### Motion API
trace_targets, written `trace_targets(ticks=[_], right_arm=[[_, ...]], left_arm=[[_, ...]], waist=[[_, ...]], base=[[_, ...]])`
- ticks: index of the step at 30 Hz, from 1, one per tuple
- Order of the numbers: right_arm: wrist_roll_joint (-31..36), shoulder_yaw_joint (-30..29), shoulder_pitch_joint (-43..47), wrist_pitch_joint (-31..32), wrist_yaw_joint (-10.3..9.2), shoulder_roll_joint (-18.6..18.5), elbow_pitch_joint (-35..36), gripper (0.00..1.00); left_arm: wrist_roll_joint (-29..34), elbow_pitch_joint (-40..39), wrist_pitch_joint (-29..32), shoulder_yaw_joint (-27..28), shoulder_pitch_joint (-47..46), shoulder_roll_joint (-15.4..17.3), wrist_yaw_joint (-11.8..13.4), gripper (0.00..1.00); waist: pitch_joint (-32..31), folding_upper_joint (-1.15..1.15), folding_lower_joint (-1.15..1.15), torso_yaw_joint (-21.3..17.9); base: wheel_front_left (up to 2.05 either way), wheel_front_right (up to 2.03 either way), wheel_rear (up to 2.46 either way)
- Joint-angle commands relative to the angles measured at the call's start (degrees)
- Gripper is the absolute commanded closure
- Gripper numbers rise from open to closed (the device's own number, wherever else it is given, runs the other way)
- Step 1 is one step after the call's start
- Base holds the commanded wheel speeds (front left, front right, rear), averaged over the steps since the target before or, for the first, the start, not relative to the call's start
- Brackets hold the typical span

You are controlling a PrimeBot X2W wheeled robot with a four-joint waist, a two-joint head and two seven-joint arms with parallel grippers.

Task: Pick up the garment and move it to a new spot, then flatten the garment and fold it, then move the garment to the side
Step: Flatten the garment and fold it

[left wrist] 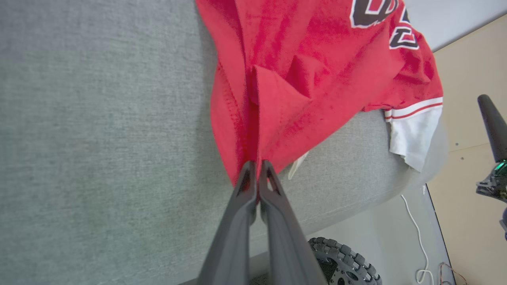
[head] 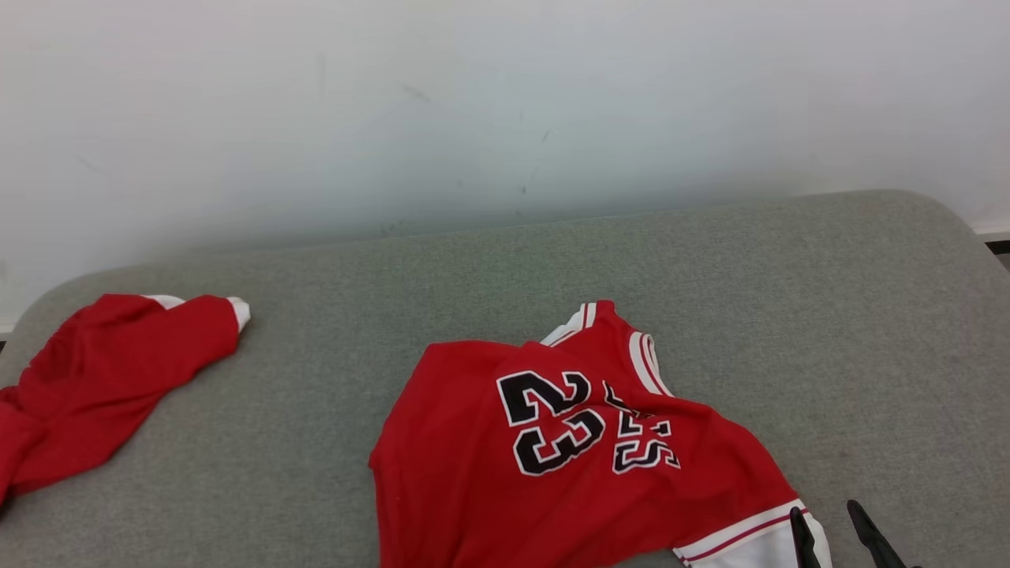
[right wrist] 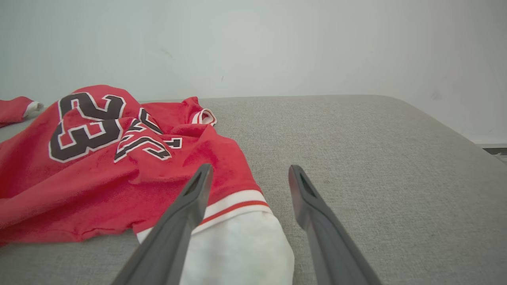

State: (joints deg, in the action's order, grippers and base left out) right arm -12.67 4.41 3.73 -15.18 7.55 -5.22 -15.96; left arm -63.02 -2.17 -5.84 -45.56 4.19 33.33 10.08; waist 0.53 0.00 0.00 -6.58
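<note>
Both arms reach low, left jaws clenching the garment (left wrist: 317, 79) at its hem, right jaws gaping over its white sleeve (right wrist: 237, 245).

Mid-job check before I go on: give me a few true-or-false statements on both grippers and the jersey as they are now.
1. The left gripper is shut on a red edge of the jersey. True.
2. The right gripper is clamped on the white sleeve. False: its jaws stand wide open over the sleeve and grip nothing.
3. The jersey lies flat and smooth. False: it is rumpled, with folds running through the number 23.
4. A second red garment lies apart from the jersey, at the robot's left on the grey surface. True.
</note>
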Motion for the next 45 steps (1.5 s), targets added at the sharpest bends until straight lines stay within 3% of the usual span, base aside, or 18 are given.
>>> trace_targets(ticks=[1, 7, 8, 9, 10, 11, 17, 20, 23, 27, 34, 41, 45], right_arm=[[0.1, 0.1, 0.7, 0.1, -0.12, -0.1, -0.2, 0.00], [0.2, 0.5, 0.4, 0.1, -0.13, -0.3, -0.4, 0.00], [0.2, 0.6, 0.3, 0.1, -0.13, -0.4, -0.5, 0.00], [0.2, 0.7, 0.2, 0.1, -0.13, -0.5, -0.6, 0.00], [0.1, 0.7, 0.1, 0.1, -0.13, -0.6, -0.6, 0.00], [0.1, 0.7, 0.1, 0.1, -0.12, -0.6, -0.7, 0.00], [0.0, 0.4, 0.5, 0.1, -0.12, -0.7, -0.7, 0.00], [0.5, -0.3, 0.4, 0.1, -0.12, -0.9, 0.2, 0.00], [1.0, -0.9, 0.3, 0.1, -0.13, -1.2, 1.0, 0.00], [1.7, -2.8, 0.1, 0.1, -0.12, -1.7, 2.9, 0.00], [3.9, -6.2, -1.0, 0.1, -0.12, -3.0, 4.6, 0.00], [6.1, -4.6, -0.7, 0.1, -0.13, -4.9, 3.5, 0.00], [6.4, -4.0, 0.0, 0.1, -0.13, -3.9, 3.0, 0.00]], left_arm=[[-0.2, 1.5, 0.0, -0.1, 0.4, 0.1, 0.3, 1.00], [-0.8, 7.5, 0.0, 0.0, -0.9, -1.3, -1.0, 1.00], [-0.3, 8.5, -0.1, -0.1, -1.3, -1.3, -1.2, 0.85], [-0.4, 9.3, -0.2, -0.2, -1.4, -1.6, -1.4, 0.63], [-0.7, 9.9, -0.4, -0.1, -1.4, -1.7, -1.7, 0.35], [-1.4, 10.3, -0.6, 0.4, -1.3, -1.9, -1.9, 0.00], [-2.0, 8.4, -2.2, 2.7, 0.1, 0.9, -1.2, 0.00], [-1.1, 4.8, -5.8, 6.0, 1.2, 2.8, 1.2, 0.00], [-0.2, 2.8, -7.1, 7.4, 1.2, 3.4, 2.2, 0.00], [2.6, -0.2, -8.9, 11.1, 0.8, 1.8, 3.6, 0.00], [14.0, -0.5, -9.3, 18.4, 2.2, -6.2, 3.5, 0.00], [32.3, 2.1, -9.3, 28.2, 4.5, -15.6, -0.4, 0.00], [40.6, 3.2, -9.3, 34.1, 6.7, -21.4, -3.7, 0.00]], waist=[[0.0, 0.00, 0.00, 0.5], [-0.1, 0.00, 0.00, 1.0], [-0.1, 0.00, 0.00, 0.9], [-0.1, 0.00, 0.00, 0.9], [-0.1, 0.00, 0.00, 0.9], [-0.1, 0.00, 0.00, 0.9], [-0.4, 0.00, 0.00, 0.7], [-0.7, 0.00, 0.00, 0.5], [-1.0, 0.00, 0.00, 0.5], [-1.8, 0.00, 0.00, 0.4], [-2.6, 0.00, 0.00, -0.3], [-3.3, 0.00, 0.00, -0.4], [-3.6, 0.00, 0.00, -0.1]], base=[[0.00, 0.00, 0.00], [0.00, 0.00, 0.00], [0.00, 0.00, 0.00], [0.00, 0.00, 0.00], [0.00, 0.00, 0.00], [0.00, 0.00, 0.00], [0.00, 0.00, 0.00], [0.00, 0.00, 0.00], [0.00, 0.00, 0.00], [0.00, 0.00, 0.00], [0.00, 0.00, 0.00], [0.00, 0.00, 0.00], [0.00, 0.00, 0.00]])
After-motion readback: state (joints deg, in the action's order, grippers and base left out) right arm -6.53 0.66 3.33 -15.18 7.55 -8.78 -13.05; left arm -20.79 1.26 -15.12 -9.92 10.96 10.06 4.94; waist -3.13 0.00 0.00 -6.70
